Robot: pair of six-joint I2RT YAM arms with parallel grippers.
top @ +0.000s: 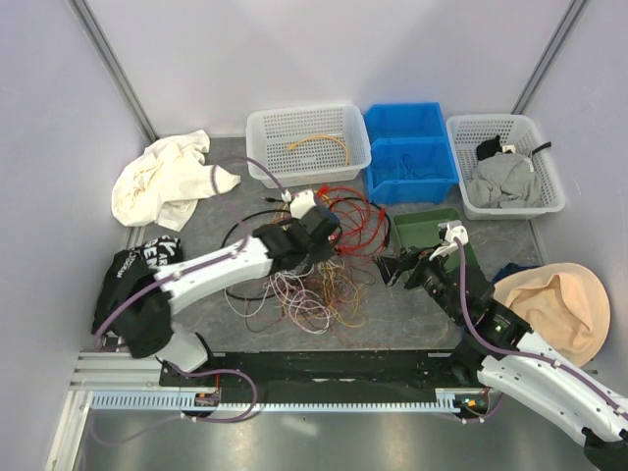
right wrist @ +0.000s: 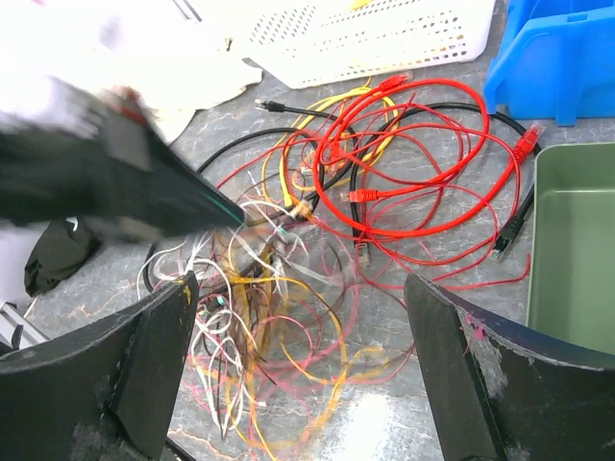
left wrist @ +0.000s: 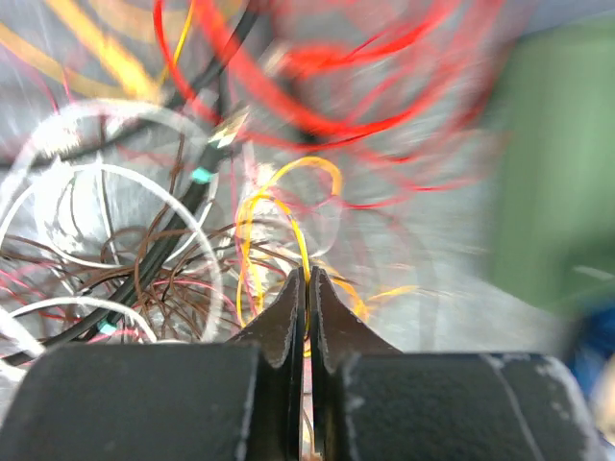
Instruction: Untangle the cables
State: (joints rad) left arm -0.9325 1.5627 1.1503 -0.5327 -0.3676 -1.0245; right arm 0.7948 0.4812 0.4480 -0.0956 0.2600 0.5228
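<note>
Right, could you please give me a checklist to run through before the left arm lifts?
1. Grip: left gripper shut on the yellow wire: ok.
2. Only a single strand pinched: cannot tell.
3. Tangle: yellow wire free of the brown wires: not ok, they overlap.
4. Other arm: right gripper open, holding nothing: ok.

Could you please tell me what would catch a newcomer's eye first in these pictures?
The tangle of cables in the middle of the table stands out, its bright red coil nearest the blue bin. The left pincer is shut on a thin yellow wire; the right pincer stands open nearby.
</note>
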